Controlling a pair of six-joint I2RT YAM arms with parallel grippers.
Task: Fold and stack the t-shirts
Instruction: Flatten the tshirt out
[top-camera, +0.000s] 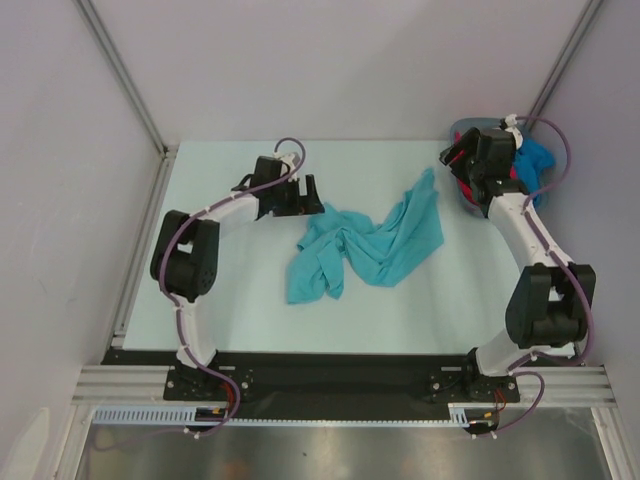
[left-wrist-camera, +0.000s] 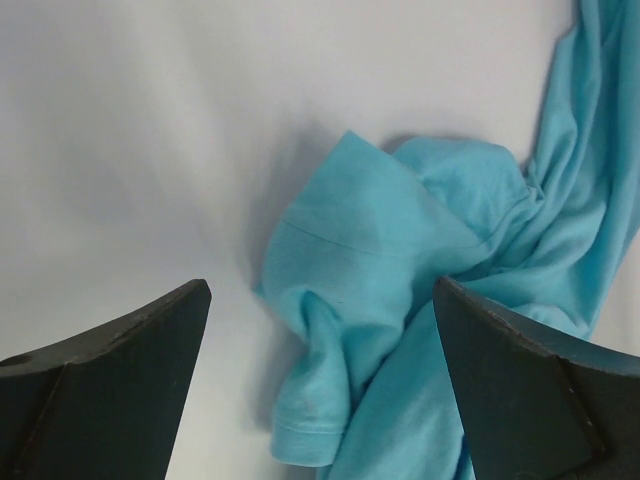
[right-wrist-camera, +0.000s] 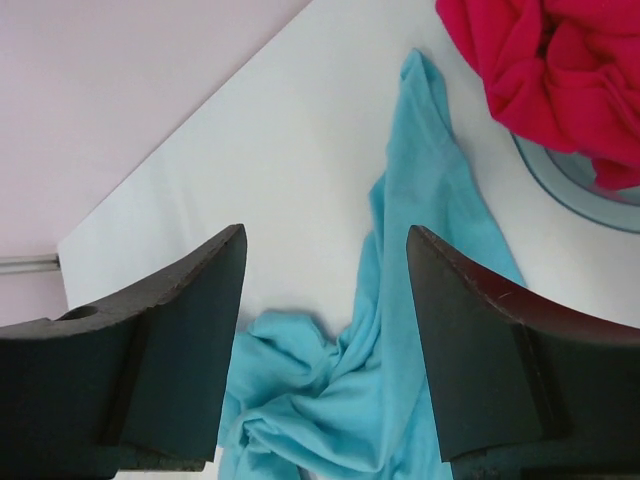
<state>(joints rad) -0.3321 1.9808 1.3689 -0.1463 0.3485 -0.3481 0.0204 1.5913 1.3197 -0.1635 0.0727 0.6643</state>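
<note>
Tabletop (top-camera: 240, 300), pale and plain, viewed from above, with two robot arms bolted at the near edge. Counted: three t-shirts in sight, one basket, two grippers.

Teal t-shirt (top-camera: 370, 245) (left-wrist-camera: 400, 300) (right-wrist-camera: 420, 300) alone on the table, crumpled near the middle and slightly right of centre. One long strip stretching toward the far right, its tip close to the basket. Bunched folds and a hemmed sleeve at the left end.

Grey-blue basket (right-wrist-camera: 570, 190) in the far right corner, largely hidden under the right arm. Inside it: red t-shirt (right-wrist-camera: 550, 80), heaped up above the rim, and blue t-shirt (top-camera: 538, 158) on the basket's right side.

Left gripper (top-camera: 310, 195) (left-wrist-camera: 322, 290) just beside the teal t-shirt's far left end, fingers spread wide, nothing in their hold. Right gripper (top-camera: 455, 157) (right-wrist-camera: 325, 232) at the basket's left side, fingers likewise well apart, gripping nothing, with the teal strip and the red heap both in its wrist view.

Edges and room: bare table to the left of the teal t-shirt, beyond it along the far wall, and in a wide band between it and the near edge. Metal frame rail along the left edge. Plain walls on the left, far and right sides. Tighter space at the far right, among basket, right arm and corner post.
</note>
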